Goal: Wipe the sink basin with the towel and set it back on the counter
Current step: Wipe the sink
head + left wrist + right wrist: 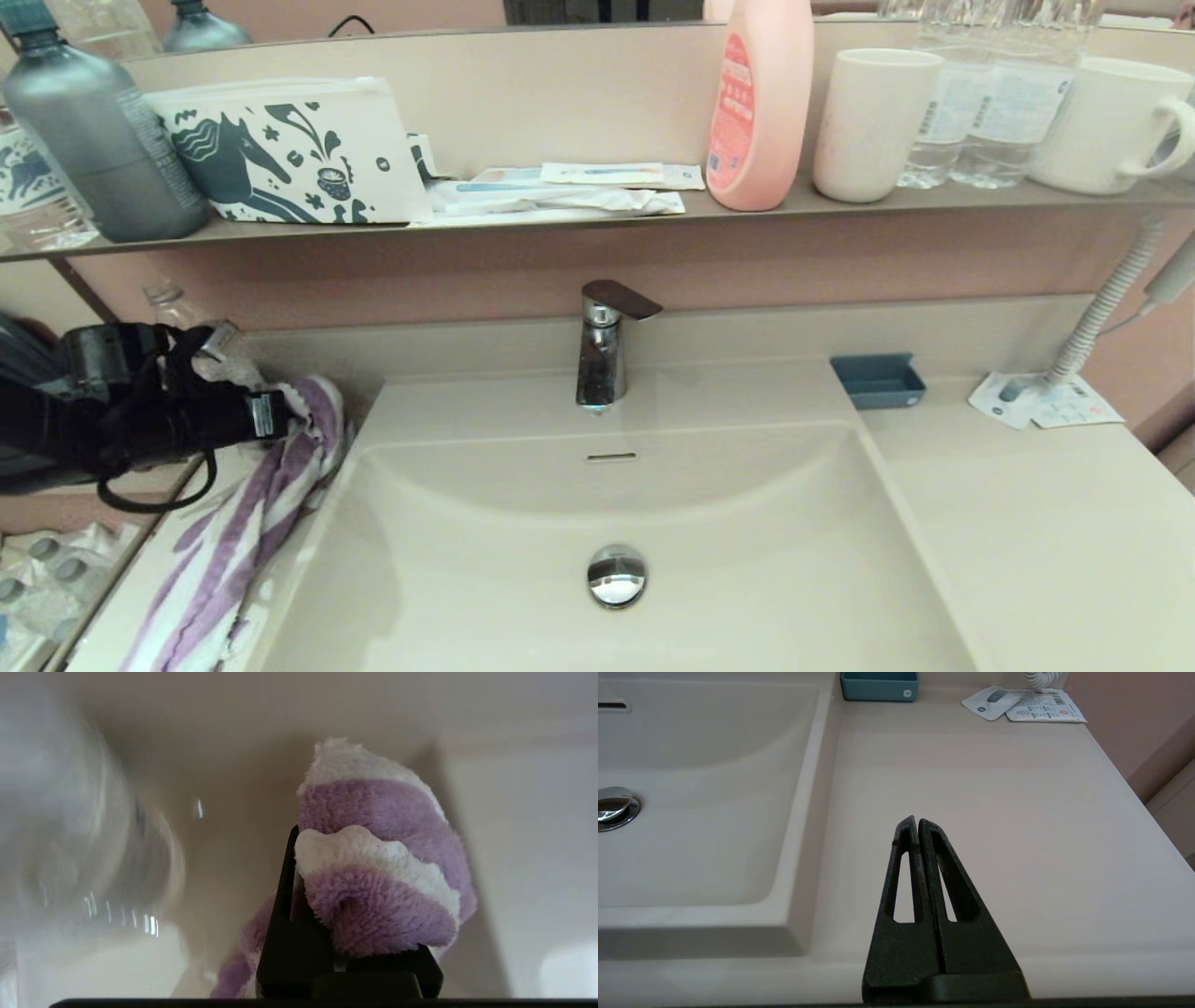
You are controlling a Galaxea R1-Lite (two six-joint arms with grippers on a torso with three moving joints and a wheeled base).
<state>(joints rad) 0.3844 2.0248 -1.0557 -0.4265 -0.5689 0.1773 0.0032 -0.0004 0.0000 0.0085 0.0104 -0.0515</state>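
Purple-and-white terry fills the left wrist view: the towel [373, 877] is bunched up against the black fingers [285, 933] of the left gripper [280, 415], which are clenched on a fold of it. From the head view, that gripper sits at the left of the sink basin [523, 579], over the left strip of the desk [1046, 541], and the towel hangs from it in a long striped band that trails down along the basin's left rim toward the near edge. Just behind the gripper a clear plastic bottle [168, 303] stands on the desk.

On the other side, the right gripper [917, 823] hovers low over the bare desk to the right of the basin, its fingers [903, 877] pressed together with nothing between them.

Inside the basin the chrome drain plug [616, 575] sits in the middle of the floor, and the overflow slot [611, 456] is in the back wall beneath the chrome faucet [602, 345]. A small blue tray [878, 381] rests at the basin's far right corner, with flat sachets [1046, 401] farther right beside a coiled cord [1102, 308].

On the shelf above stand a grey bottle [98, 140], a horse-print pouch [289, 154], a pink bottle [761, 103], a white cup [873, 121] and a white mug [1106, 126].
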